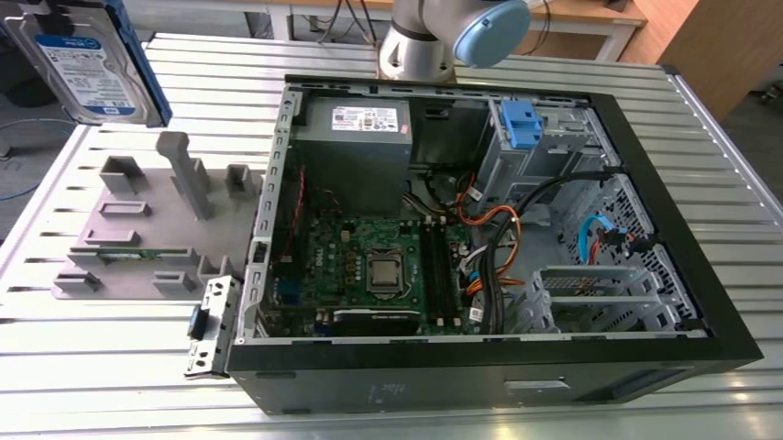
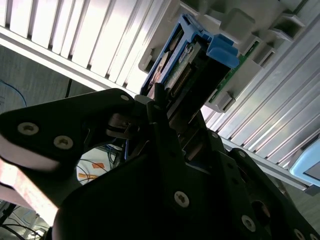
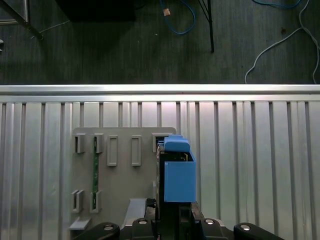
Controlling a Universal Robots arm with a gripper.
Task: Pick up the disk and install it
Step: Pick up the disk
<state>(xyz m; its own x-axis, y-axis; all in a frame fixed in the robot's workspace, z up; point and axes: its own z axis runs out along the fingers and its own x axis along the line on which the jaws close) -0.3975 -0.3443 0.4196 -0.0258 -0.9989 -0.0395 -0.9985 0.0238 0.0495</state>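
Gripping the disk [image 1: 88, 64] firmly in the claw [image 3: 173, 220], blue carrier frame outermost. Held aloft over the grey fixture plate [image 1: 135, 234] on the bench [image 1: 716, 137], at the exterior view's left of the open computer case [image 1: 490, 371].

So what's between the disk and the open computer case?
In the exterior view, the grey fixture plate with upright posts, on the slatted table, lies between the raised disk and the case.

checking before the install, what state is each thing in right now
disk: held clear of the table, clamped in the gripper
gripper: shut on the disk
computer case: lying flat, side open, insides exposed
fixture plate: flat on the table, green board in one slot
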